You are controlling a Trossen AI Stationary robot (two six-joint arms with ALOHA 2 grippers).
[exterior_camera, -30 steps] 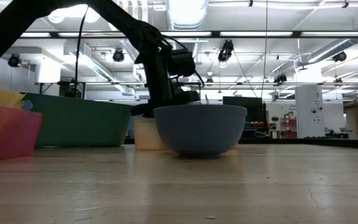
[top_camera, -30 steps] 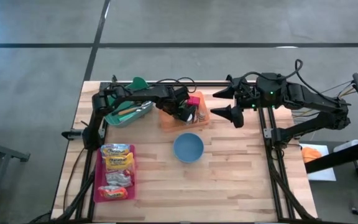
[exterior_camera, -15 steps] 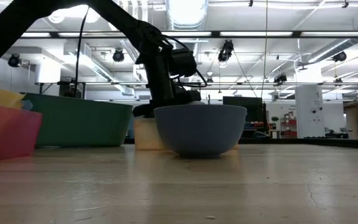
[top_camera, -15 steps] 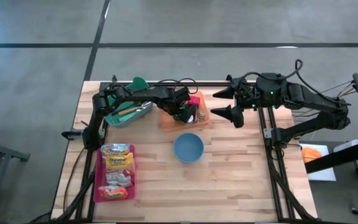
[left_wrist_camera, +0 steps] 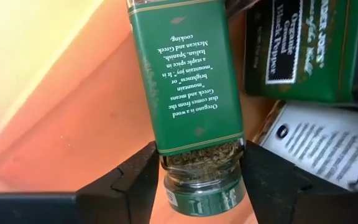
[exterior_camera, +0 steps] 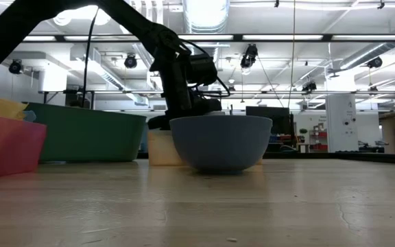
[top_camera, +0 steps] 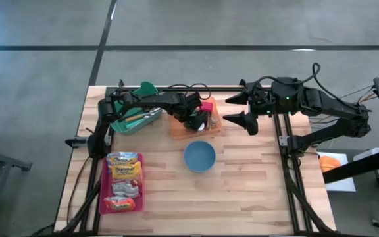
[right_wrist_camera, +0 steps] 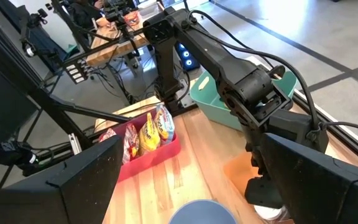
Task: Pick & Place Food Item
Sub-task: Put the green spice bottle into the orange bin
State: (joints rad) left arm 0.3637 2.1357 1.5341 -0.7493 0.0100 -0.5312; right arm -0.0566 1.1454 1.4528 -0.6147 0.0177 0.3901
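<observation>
An oregano jar point(left_wrist_camera: 188, 87) with a green label and a green lid lies in the orange bin point(top_camera: 176, 128) at the table's far middle. My left gripper point(top_camera: 196, 120) reaches down into the bin and is shut on the jar. Beside it in the bin lie a green black-pepper jar point(left_wrist_camera: 297, 50) and a white-labelled one point(left_wrist_camera: 325, 146). The blue bowl point(top_camera: 199, 156) stands on the table just in front of the bin. My right gripper point(top_camera: 234, 110) hangs open, raised to the right of the bin, holding nothing. My left gripper pinches the oregano jar at its clear glass part point(left_wrist_camera: 197, 155), between the label and the lid, one finger point(left_wrist_camera: 135, 180) on each side. The fingers come from above, pointing steeply down, and lie across the jar. Whether the jar is off the bin floor I cannot tell.
A green bin point(top_camera: 133, 118) with utensils stands at the far left. A pink tray point(top_camera: 120, 183) of snack packs lies near the left edge. In the low view the bowl point(exterior_camera: 221, 142) hides most of the orange bin. Bare wood stretches across the table's near and right parts.
My left gripper has rolled a little about its own line over the orange bin and has otherwise stayed in place.
</observation>
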